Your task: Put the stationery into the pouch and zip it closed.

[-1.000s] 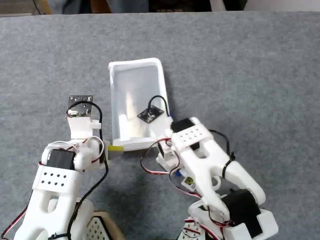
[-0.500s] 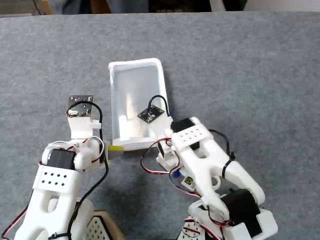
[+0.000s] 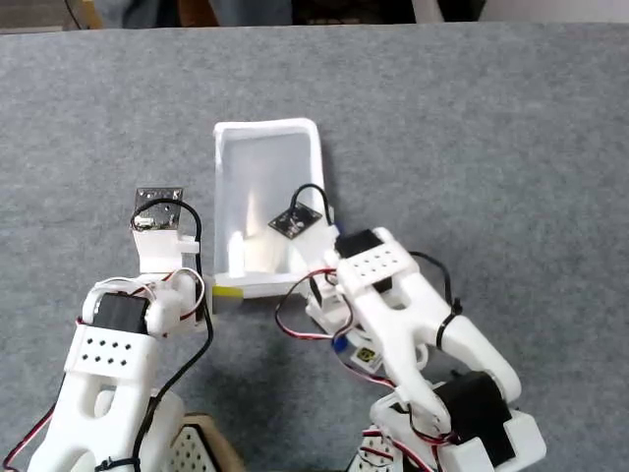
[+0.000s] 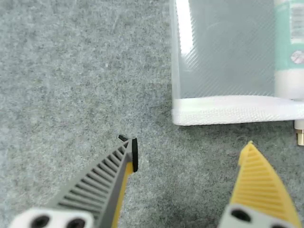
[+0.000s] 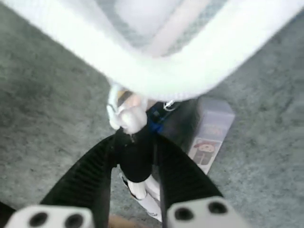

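Observation:
The white see-through pouch [image 3: 265,187] lies flat in the middle of the grey mat, its near edge toward the arms. A pale stick-shaped item [image 3: 236,251] lies inside near that edge, and the left wrist view shows it through the pouch wall as a white and green tube [image 4: 289,47]. My right gripper [image 3: 329,287] sits at the pouch's near right corner, nearly shut. My left gripper [image 4: 190,152] hangs open just short of the pouch's near left corner [image 4: 228,110].
A small grey box with a printed label [image 5: 211,128] lies on the mat beside the right gripper, under the right arm [image 3: 366,356]. The mat [image 3: 491,147] spreads wide around the pouch. The arms' bases stand at the near edge.
The pouch has shifted slightly to the left and toward the arms. The right arm has edged slightly toward the pouch. The left arm has not moved.

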